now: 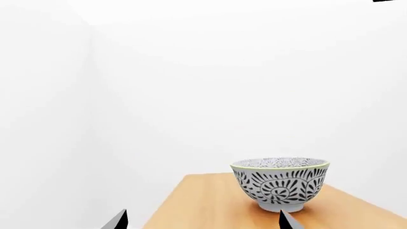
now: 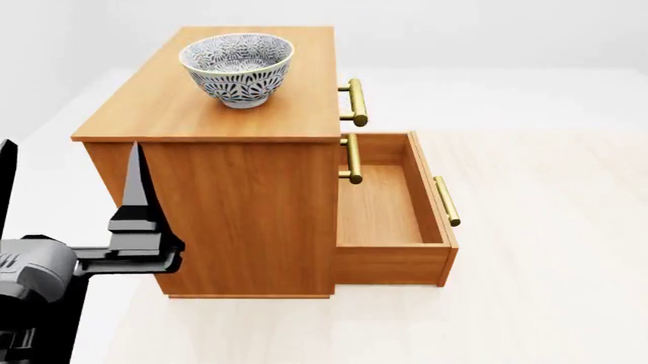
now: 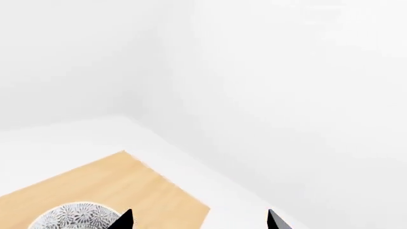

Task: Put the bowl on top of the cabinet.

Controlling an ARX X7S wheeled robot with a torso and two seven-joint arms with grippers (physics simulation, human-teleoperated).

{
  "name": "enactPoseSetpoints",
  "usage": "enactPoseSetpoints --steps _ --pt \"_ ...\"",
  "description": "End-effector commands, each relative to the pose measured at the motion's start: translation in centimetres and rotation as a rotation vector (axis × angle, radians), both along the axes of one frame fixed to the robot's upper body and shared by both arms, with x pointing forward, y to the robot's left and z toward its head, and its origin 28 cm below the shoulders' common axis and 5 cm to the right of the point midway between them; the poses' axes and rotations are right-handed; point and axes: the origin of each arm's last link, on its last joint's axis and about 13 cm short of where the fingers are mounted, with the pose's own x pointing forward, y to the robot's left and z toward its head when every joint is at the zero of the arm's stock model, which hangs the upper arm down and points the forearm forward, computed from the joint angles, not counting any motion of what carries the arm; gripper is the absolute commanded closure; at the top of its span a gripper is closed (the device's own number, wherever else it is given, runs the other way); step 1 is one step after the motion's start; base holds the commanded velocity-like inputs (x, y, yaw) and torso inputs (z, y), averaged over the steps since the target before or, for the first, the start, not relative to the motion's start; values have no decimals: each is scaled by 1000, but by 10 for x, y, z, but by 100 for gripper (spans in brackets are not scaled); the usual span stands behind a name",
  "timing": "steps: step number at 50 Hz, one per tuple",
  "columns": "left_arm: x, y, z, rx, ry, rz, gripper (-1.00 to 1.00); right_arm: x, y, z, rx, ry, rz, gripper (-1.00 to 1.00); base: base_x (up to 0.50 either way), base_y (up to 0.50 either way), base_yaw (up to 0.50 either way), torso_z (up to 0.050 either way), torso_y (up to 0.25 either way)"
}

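Hovering nearest the head camera, the left end effector (image 2: 71,182) hangs in front of the cabinet, above the level of its top, with both black fingers spread apart and nothing between them. The right end effector (image 3: 198,220) shows only as two dark fingertips in its own wrist view, also spread and empty, looking down on a corner of the cabinet top from above.

Farther back, the brown wooden cabinet stands on a pale floor (image 2: 547,303). Its lower drawer (image 2: 390,208) is pulled out and empty, with brass handles (image 2: 354,102) along the front.

Farthest away, the bowl (image 2: 237,67) sits upright on the cabinet top, near the middle, clear of the edges. By this evidence the placing looks finished.

The risk now lies in the arms: a careless forward dip of the left arm could clip the cabinet's top edge and jolt the bowl, and a drop of the right arm could knock it over.
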Motion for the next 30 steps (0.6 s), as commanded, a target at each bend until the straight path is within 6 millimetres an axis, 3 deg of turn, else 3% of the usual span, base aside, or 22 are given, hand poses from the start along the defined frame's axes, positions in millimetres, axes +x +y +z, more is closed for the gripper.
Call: enactPoseSetpoints --steps 1,6,9,14,15,17,30 --pt "-2 0 4 11 4 -3 -100 -6 -30 -8 62 -21 -64 -100 0 0 0 0 0" --pt "-2 0 1 12 3 -2 -100 -8 -39 -12 83 -22 -79 -100 0 0 0 0 0" --pt "-9 -3 19 10 3 -2 -100 -9 -46 -16 101 -23 -96 -100 0 0 0 0 0" --pt "-13 -5 12 11 1 -1 -100 -11 -57 -26 138 -25 -120 -100 0 0 0 0 0" --pt "1 1 -1 11 0 -1 -100 -12 -59 -28 144 -25 -121 -100 0 0 0 0 0" --pt "6 4 -8 12 -1 -1 -100 -13 -61 -31 153 -27 -125 -100 0 0 0 0 0" --pt "-6 0 -7 13 -7 3 -100 -31 -74 -67 204 -49 -140 -100 0 0 0 0 0"
